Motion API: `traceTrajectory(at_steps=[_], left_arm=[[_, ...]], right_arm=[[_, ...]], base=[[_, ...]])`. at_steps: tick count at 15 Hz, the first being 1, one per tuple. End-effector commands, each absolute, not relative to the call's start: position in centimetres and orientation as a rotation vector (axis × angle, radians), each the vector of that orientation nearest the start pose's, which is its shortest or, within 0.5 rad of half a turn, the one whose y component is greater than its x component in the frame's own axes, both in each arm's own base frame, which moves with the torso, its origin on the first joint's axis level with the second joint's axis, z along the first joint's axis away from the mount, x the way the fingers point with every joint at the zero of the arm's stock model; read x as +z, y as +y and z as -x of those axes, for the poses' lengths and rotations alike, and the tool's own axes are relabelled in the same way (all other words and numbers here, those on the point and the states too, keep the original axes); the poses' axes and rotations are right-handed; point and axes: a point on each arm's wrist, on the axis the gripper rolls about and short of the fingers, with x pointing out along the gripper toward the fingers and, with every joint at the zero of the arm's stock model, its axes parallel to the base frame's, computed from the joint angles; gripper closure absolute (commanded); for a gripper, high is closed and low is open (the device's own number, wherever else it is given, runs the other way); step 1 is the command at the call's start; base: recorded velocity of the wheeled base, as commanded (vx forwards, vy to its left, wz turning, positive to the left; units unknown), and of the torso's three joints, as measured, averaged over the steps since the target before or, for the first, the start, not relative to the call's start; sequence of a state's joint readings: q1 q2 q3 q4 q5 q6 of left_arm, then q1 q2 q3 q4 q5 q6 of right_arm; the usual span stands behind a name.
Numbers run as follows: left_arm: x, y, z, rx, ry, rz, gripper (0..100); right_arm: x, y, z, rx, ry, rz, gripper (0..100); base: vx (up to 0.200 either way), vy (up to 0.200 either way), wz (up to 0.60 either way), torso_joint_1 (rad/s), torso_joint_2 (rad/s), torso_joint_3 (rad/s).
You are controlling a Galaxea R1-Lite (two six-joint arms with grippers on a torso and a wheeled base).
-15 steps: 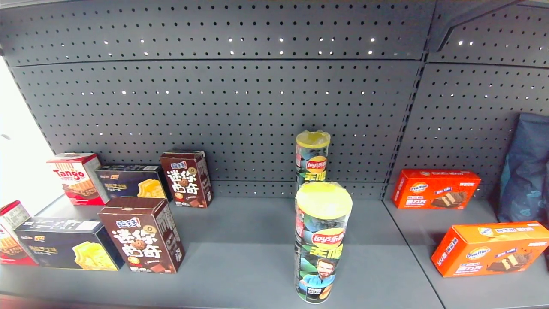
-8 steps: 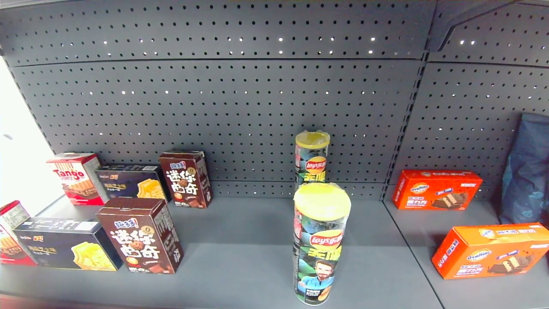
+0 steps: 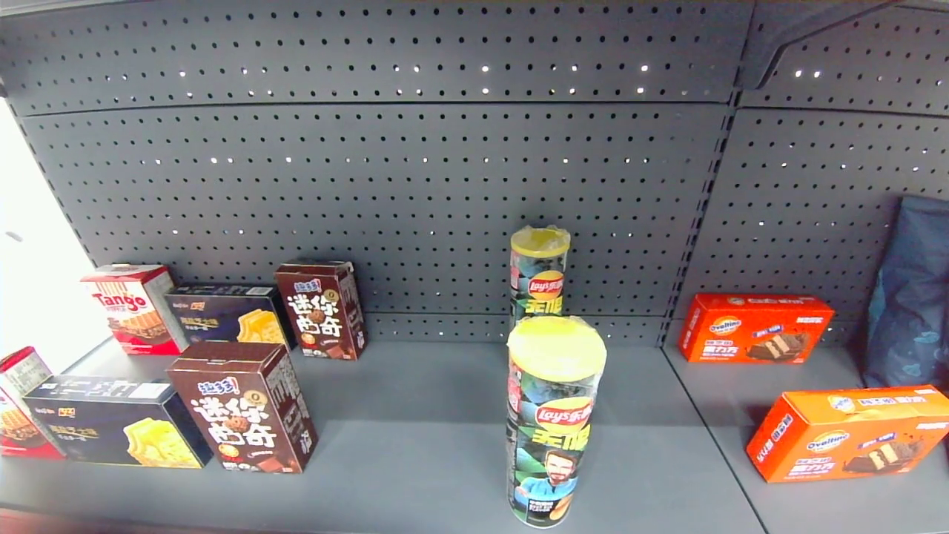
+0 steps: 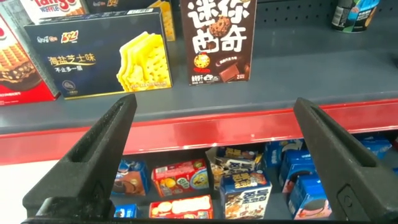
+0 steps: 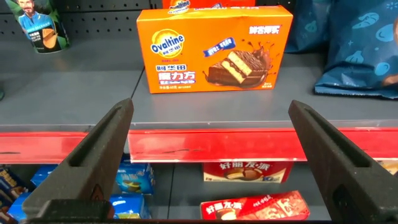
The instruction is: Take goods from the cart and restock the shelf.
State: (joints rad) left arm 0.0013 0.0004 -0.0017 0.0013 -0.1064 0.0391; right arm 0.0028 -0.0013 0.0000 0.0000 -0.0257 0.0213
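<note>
A grey shelf (image 3: 430,415) carries two yellow-lidded chip cans, one at the front (image 3: 554,423) and one at the back (image 3: 539,274). To their left stand brown cookie boxes (image 3: 245,408), dark cracker boxes (image 3: 111,423) and a red wafer box (image 3: 133,305). Two orange cake boxes (image 3: 849,430) lie on the right. My left gripper (image 4: 214,102) is open, holding nothing, just before the shelf's red front edge (image 4: 211,134), facing a cracker box (image 4: 99,56) and a cookie box (image 4: 217,40). My right gripper (image 5: 210,104) is open and holds nothing, facing an orange cake box (image 5: 211,50).
A perforated back panel (image 3: 415,193) closes the shelf behind. A blue bag (image 3: 908,297) leans at the far right. Free shelf floor lies between the cookie boxes and the cans. Below the red edge, a lower shelf holds several small packs (image 4: 236,186) and red boxes (image 5: 245,169).
The head view has shifted very slightly; the goods on the shelf stand where they were.
</note>
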Motion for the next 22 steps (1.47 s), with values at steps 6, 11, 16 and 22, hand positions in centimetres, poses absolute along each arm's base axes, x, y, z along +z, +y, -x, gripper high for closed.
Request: traceTrajectory(at_steps=[6, 11, 16, 22], left_arm=[[7.57, -0.24, 2.3, -0.106, -0.002, -0.038, 0], [7.57, -0.25, 2.3, -0.107, -0.002, -0.043, 0], [7.57, -0.25, 2.3, -0.107, -0.002, -0.038, 0], [7.57, -0.25, 2.3, -0.109, -0.002, -0.041, 0]], right_arm=[[7.55, -0.07, 2.28, -0.023, 0.0, -0.021, 0], [7.55, -0.07, 2.28, -0.023, 0.0, -0.021, 0], [7.55, -0.07, 2.28, -0.023, 0.0, -0.021, 0], [7.55, -0.07, 2.28, -0.023, 0.0, -0.021, 0]], base=[[0.0, 0.0, 0.0, 0.0, 0.0, 0.0], [0.0, -0.04, 0.0, -0.001, 0.0, 0.0], [0.0, -0.04, 0.0, 0.0, 0.0, 0.0], [0.0, 0.0, 0.0, 0.0, 0.0, 0.0]])
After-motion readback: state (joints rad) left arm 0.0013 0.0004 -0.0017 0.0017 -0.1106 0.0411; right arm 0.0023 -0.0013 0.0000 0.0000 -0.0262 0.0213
